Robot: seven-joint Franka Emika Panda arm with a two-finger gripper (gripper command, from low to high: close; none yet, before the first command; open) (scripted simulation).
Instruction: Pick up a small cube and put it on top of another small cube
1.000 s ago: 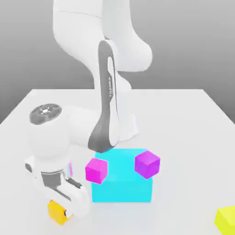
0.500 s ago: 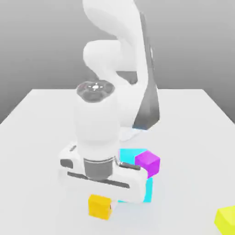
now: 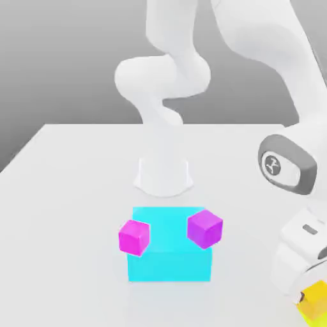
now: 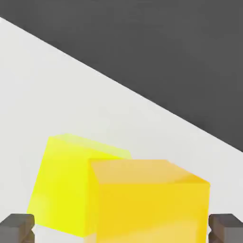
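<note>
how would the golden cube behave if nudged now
The golden cube looks rigid, so it likely won't squash. Flat faces suggest sliding or tipping over rolling. Its smooth, plain sides might be slightly slippery.

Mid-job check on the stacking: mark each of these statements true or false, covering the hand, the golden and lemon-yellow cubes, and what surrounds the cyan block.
1. The golden cube hides part of the lemon-yellow cube in the hand view. True.
2. The hand grips the golden cube from both sides. False: it is open, with a gap at one side of the cube.
3. In the exterior view, the purple cube is right of the magenta cube. True.
4. The golden cube sits on the cyan block. False: it is away from it, at the lemon-yellow cube.
</note>
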